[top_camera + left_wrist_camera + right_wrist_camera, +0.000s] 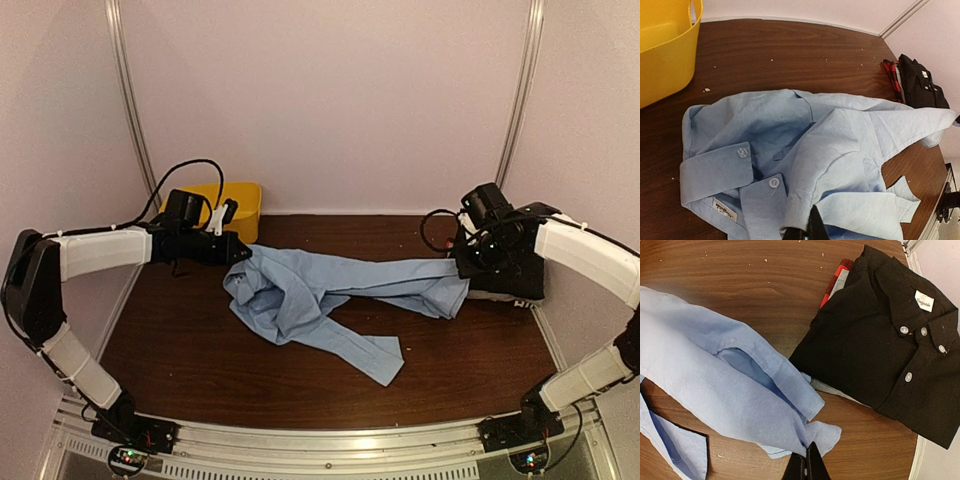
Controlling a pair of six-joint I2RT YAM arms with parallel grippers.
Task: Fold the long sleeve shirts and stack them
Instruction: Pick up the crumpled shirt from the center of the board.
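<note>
- The left end effector (805, 227) is pinched narrow on a fold of the light blue shirt (320, 295). Its fingers meet with cloth between them, just beside the collar (735, 185).
- The right end effector (806, 462) is likewise clamped on the thin far edge of the same shirt, which looks like a cuff or hem corner. I cannot tell which.
- In the top view the shirt lies mid-desk, strung between the two grips. Its long axis runs from 9 o'clock to 3 o'clock, with the collar end toward 9.
- A loose sleeve (365, 350) trails off toward 5 o'clock, flat on the desk (480, 370).
- The bulk at the 9 o'clock end is bunched and creased, while the 3 o'clock end is drawn out into a narrow band.
- My judgement on handling: the shirt is light, limp woven cotton with no stiffness. It will sag and slide wherever it is unsupported, so pinches at seams, shoulders or the collar band should hold better than single-layer cloth.
- At 3 o'clock, touching the desk edge, the black shirt (880, 340) sits already folded, collar up, on top of a red plaid cloth (835, 277).
- The yellow bin (245, 205) stands at about 10 o'clock, behind the left arm and apart from the shirt.
</note>
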